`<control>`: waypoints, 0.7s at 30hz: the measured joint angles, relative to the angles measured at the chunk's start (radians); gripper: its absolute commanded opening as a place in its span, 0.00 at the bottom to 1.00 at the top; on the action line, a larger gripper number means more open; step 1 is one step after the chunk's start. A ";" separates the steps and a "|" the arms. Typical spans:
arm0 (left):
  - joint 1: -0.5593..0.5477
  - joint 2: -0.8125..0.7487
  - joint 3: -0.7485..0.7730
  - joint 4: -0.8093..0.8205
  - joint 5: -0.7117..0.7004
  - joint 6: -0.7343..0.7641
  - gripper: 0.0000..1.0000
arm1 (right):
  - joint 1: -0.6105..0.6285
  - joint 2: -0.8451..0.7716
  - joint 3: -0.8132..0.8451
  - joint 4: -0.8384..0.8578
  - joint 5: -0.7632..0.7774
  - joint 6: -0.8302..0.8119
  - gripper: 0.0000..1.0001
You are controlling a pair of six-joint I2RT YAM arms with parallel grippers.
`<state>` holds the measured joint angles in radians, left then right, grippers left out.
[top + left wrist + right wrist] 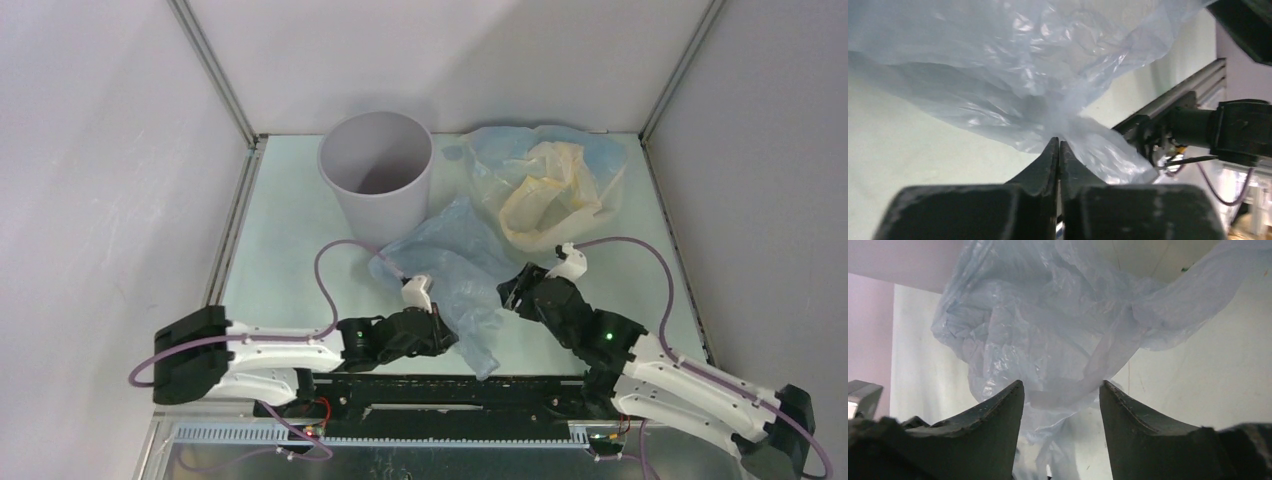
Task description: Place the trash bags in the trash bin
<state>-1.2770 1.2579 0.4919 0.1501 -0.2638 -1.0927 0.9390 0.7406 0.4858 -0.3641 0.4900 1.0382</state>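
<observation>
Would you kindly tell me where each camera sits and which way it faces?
Top external: above, behind the arms, looking down at the trash bin, cream-yellow bag and both arms.
Left wrist: on the left arm, facing along the left gripper, shut above the pale blue bag.
Right wrist: on the right arm, facing that bag through the open right gripper.
All three share that bag.
</observation>
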 measured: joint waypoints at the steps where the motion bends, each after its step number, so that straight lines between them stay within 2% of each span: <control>1: 0.001 -0.030 0.000 -0.036 -0.024 0.008 0.00 | -0.003 -0.027 0.000 -0.008 0.007 -0.026 0.64; 7: 0.066 -0.230 0.004 -0.251 -0.062 0.135 0.00 | -0.025 -0.166 0.000 -0.021 -0.035 -0.261 0.73; 13: 0.100 -0.372 0.088 -0.504 -0.068 0.258 0.03 | -0.036 -0.249 0.000 0.000 -0.269 -0.547 0.80; 17: 0.102 -0.472 0.123 -0.589 -0.063 0.283 0.08 | -0.038 -0.224 0.008 0.005 -0.407 -0.665 0.79; 21: 0.103 -0.507 0.119 -0.601 -0.034 0.282 0.12 | -0.020 -0.115 0.068 -0.025 -0.471 -0.755 0.79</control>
<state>-1.1736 0.7506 0.6113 -0.4511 -0.2981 -0.8112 0.9192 0.6258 0.5533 -0.3893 0.0189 0.2832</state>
